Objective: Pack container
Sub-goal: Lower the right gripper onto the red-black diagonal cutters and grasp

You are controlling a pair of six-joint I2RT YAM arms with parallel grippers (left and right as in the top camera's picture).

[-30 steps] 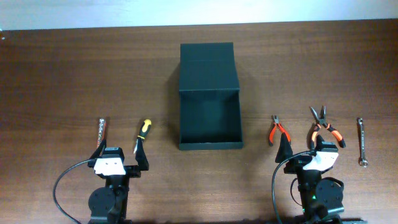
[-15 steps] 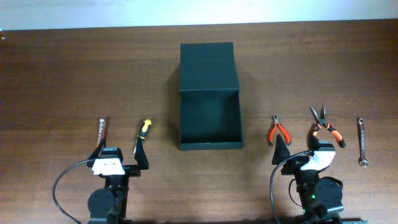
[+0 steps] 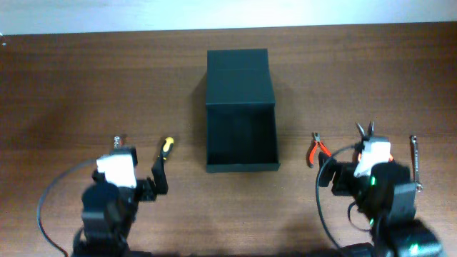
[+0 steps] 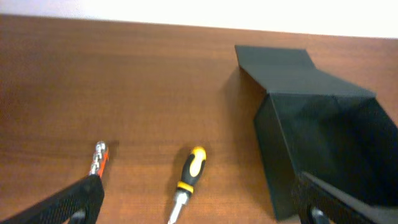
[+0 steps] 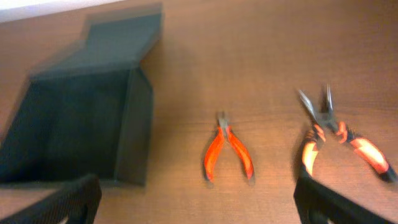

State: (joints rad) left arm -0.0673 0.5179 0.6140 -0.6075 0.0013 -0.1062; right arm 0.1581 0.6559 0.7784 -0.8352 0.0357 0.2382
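Observation:
The container (image 3: 240, 135) is a dark green-black box lying open at the table's middle, its flap lid (image 3: 238, 75) folded back on the far side. It looks empty. It also shows in the left wrist view (image 4: 323, 143) and the right wrist view (image 5: 74, 124). My left gripper (image 3: 137, 178) is open and empty, with a yellow-black screwdriver (image 3: 166, 146) (image 4: 188, 180) ahead between its fingers (image 4: 199, 199). My right gripper (image 3: 353, 170) is open and empty, with small orange pliers (image 3: 316, 148) (image 5: 227, 152) ahead of its fingers (image 5: 196, 196).
A metal bar with an orange end (image 3: 116, 140) (image 4: 98, 155) lies left of the screwdriver. Orange-black needle-nose pliers (image 3: 365, 130) (image 5: 329, 124) lie right of the small pliers, partly under my right wrist. A wrench (image 3: 414, 160) lies at the far right.
Both arms have risen. The right wrist now covers part of the needle-nose pliers. No tool has moved.

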